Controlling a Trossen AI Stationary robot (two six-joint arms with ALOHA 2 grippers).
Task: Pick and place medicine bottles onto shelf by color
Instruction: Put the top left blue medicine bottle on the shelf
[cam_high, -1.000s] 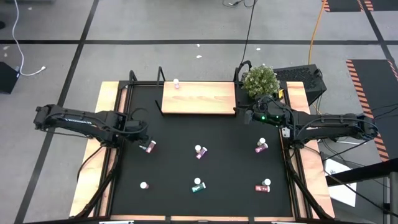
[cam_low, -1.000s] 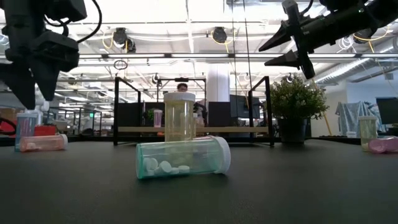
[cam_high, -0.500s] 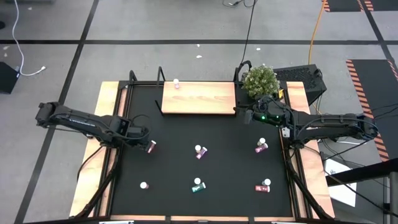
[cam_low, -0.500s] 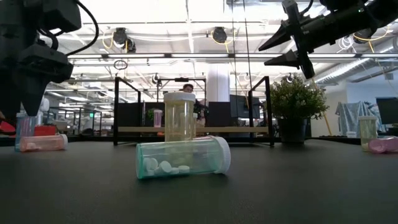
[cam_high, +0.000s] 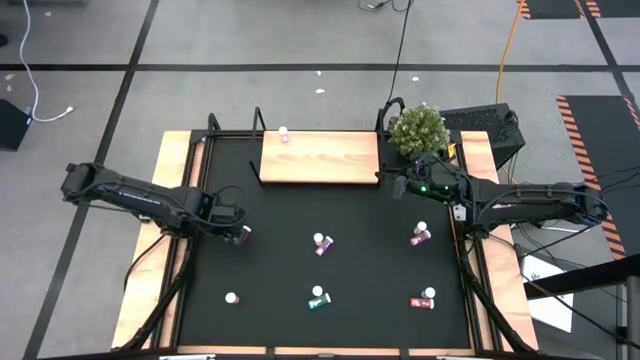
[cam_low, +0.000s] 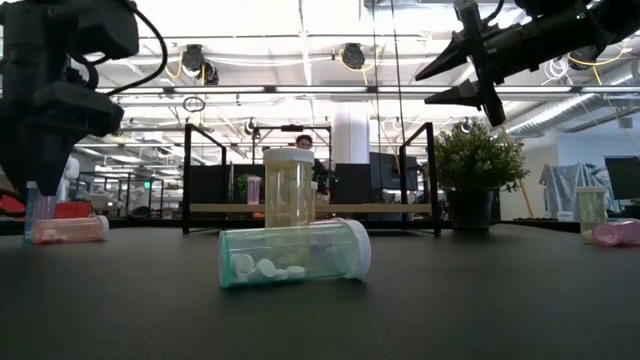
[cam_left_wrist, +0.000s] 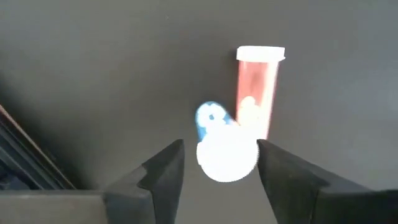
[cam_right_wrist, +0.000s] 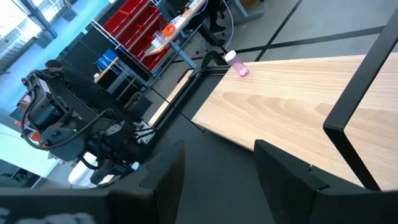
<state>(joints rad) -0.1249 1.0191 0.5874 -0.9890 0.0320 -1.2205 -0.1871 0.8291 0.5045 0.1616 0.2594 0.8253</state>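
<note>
Presently, shelf (cam_high: 320, 158): one pink bottle (cam_high: 284, 134) at eleven o'clock; roughly eleven remain on table
Left gripper (cam_left_wrist: 219, 167): fingers straddling an upright blue bottle (cam_left_wrist: 225, 146), grip unconfirmed
Right gripper (cam_high: 396, 184): parted, empty, at shelf's four o'clock corner

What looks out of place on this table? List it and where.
Some medicine bottles lie on their sides rather than upright: a green bottle nearest the low camera, and a pink bottle beside the left end effector. No spill or damage shows.

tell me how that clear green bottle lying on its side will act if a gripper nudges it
The green bottle is a smooth cylinder lying down, so it would probably roll. It looks mostly empty, so likely light. Its clear plastic may slip between fingers.
</note>
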